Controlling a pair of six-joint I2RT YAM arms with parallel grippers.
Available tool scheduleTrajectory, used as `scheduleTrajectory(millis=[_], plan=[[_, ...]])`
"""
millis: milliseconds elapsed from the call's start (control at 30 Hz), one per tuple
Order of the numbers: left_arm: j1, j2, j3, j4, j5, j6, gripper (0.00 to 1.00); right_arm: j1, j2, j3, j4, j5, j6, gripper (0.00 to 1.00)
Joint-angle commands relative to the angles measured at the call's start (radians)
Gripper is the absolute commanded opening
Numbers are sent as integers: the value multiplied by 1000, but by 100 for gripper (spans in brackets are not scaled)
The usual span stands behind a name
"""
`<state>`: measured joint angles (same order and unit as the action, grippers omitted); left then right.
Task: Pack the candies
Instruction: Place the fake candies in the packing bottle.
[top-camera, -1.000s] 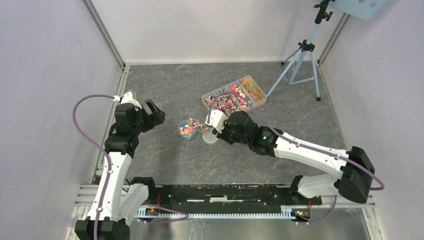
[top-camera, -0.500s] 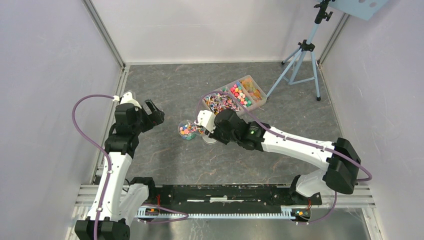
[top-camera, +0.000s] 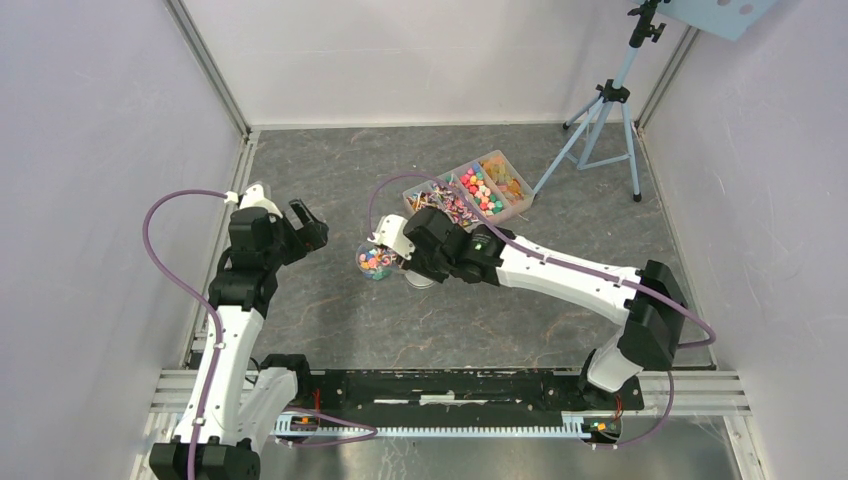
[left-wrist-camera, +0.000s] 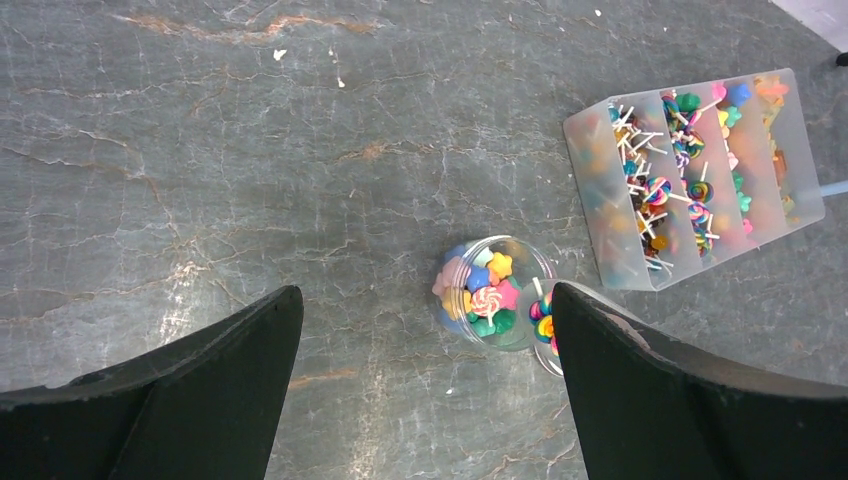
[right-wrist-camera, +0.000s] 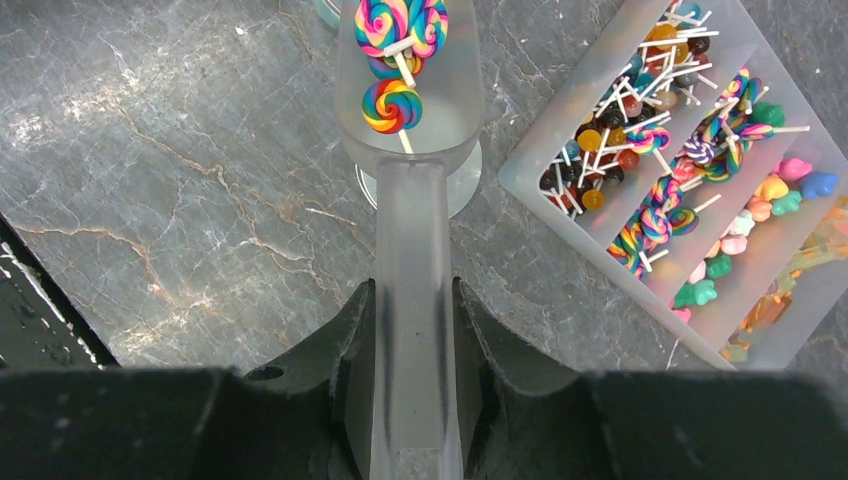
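Candies, four rainbow swirl lollipops (right-wrist-camera: 392, 104), ride in a translucent plastic scoop (right-wrist-camera: 408, 230) clamped by the right gripper (right-wrist-camera: 410, 300). It has swung left beside the clear glass jar (top-camera: 374, 262), ready for tipping. The left gripper (left-wrist-camera: 425, 300) gapes open.

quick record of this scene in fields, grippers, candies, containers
left gripper: open, empty, above bare table, left of the jar
right gripper: shut on the scoop's handle
scoop: translucent, carrying swirl lollipops, its tip next to the jar's rim
jar: clear, upright, holding mixed candies
tray: frosted, divided; lollipops and small sweets sorted by compartment
lid: round, grey, flat on the table under the scoop
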<state>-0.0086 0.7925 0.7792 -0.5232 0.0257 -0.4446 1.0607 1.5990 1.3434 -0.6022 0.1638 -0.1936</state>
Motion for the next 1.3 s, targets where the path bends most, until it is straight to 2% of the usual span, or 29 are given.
scheduleTrajectory(millis=[0, 733, 1033, 1267], plan=[[1, -13, 2, 19, -51, 49, 100, 8, 11, 98, -73, 38, 17, 0], [1, -20, -6, 17, -73, 50, 100, 46, 178, 432, -324, 85, 10, 0], [1, -22, -7, 17, -73, 50, 100, 55, 218, 429, -353, 100, 6, 0], [1, -18, -8, 18, -74, 49, 100, 67, 268, 567, -429, 141, 3, 0]])
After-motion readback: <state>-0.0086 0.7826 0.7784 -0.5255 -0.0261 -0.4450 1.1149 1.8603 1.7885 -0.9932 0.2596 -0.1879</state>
